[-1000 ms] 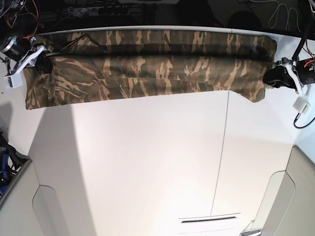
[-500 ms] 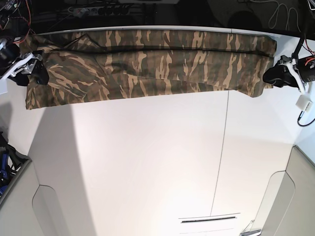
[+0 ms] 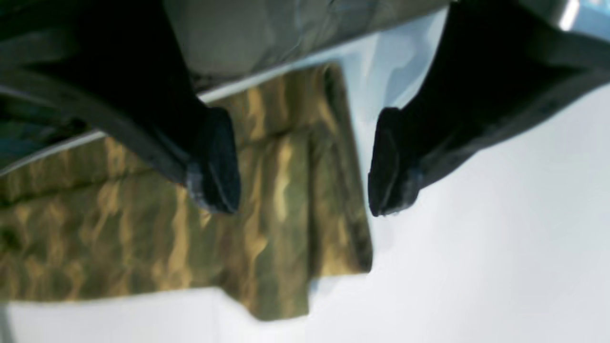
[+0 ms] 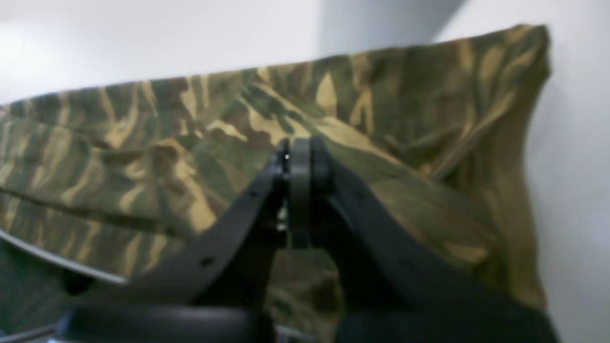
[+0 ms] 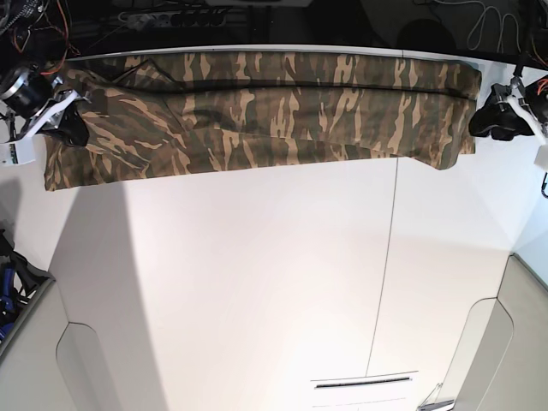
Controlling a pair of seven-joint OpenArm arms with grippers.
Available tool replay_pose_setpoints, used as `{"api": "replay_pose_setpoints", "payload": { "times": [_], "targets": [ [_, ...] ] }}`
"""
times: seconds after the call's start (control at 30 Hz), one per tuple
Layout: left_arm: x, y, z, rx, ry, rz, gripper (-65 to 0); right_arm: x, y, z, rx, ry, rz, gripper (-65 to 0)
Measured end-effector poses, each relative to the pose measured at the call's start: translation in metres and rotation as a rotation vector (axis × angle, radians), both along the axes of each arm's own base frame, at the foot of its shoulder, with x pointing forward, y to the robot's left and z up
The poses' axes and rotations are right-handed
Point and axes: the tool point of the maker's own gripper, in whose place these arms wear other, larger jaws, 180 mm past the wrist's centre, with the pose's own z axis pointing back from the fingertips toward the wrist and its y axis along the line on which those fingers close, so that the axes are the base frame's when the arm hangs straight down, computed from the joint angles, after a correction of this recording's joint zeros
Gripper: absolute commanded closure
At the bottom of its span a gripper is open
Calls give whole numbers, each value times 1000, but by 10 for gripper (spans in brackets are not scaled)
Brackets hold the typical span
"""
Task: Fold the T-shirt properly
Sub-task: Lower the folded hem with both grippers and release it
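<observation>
I see the T-shirt (image 5: 257, 111) lying as a long camouflage band of brown, tan and olive across the far edge of my white table, folded lengthwise with layered creases running along it. Its near hem sags lower at the ends, and one end corner overlaps itself.

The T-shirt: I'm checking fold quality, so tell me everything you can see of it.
The T-shirt is soft cloth in brown, tan and olive camouflage, folded lengthwise into a long layered band with ridges running along it. It lies flat along the far edge of the white table, its near edge uneven with a stepped corner. The right pincer, shut, sits at one end, over the cloth; whether it pinches any is unclear. The left pincer is open above the other end, holding nothing.
</observation>
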Motion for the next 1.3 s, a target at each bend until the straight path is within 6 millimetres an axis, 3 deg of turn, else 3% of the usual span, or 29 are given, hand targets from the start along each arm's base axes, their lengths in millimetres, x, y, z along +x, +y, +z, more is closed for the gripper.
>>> {"api": "replay_pose_setpoints", "payload": {
  "times": [0.23,0.37,0.57,0.67,0.83,1.03,1.17,1.23,1.3],
  "targets": [
    [-15,-15,-28,-12,49,36,-449,-10,-2,-54,37,114,-42,0],
    [-11,0,-31,86,19,56,-449,-3,-4,-66,87,122,-71,0],
    [-11,8,-35,129,16,67,-449,9,-2,-66,130,102,-85,0],
    [-17,9,-46,107,49,81,-449,11,0,-64,152,93,-92,0],
    [-20,0,-58,62,68,76,-449,10,1,-65,156,99,-90,0],
    [-19,-2,-59,44,64,80,-449,8,8,-63,204,110,-81,0],
    [-28,-18,-59,-55,126,56,-448,9,8,-62,208,108,-81,0],
    [-33,-26,-58,-98,150,40,-416,9,8,-62,208,108,-81,0],
    [-34,-28,-57,-113,156,37,-316,9,8,-62,210,107,-81,-20]
  ]
}}
